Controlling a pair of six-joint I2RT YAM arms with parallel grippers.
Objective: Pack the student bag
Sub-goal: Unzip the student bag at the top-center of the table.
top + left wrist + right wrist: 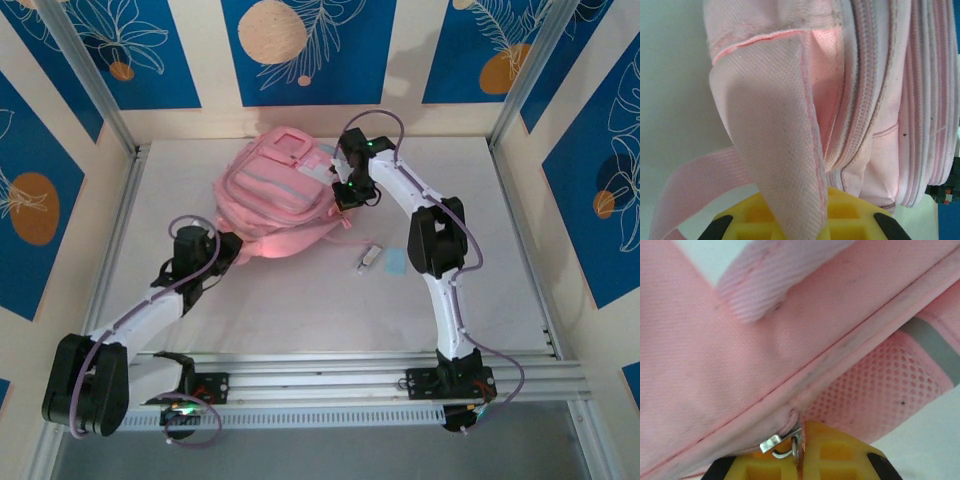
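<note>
The pink student bag (278, 192) lies on the white table toward the back, its white label patch (289, 147) facing up. My left gripper (234, 250) is at the bag's near-left edge. In the left wrist view the yellow jaws of this gripper (804, 212) are shut on a pink fabric flap (775, 125) of the bag, beside the zip rows (865, 100). My right gripper (346, 194) presses against the bag's right side. Up close, the right gripper (800, 442) is shut on the metal zip pull (776, 443), beside a pink mesh pocket (875, 390).
A small white and silver object (368, 258) and a pale blue flat piece (395, 262) lie on the table (300, 310) just right of the bag, under the right arm. Aluminium frame posts and patterned walls close in the sides and back.
</note>
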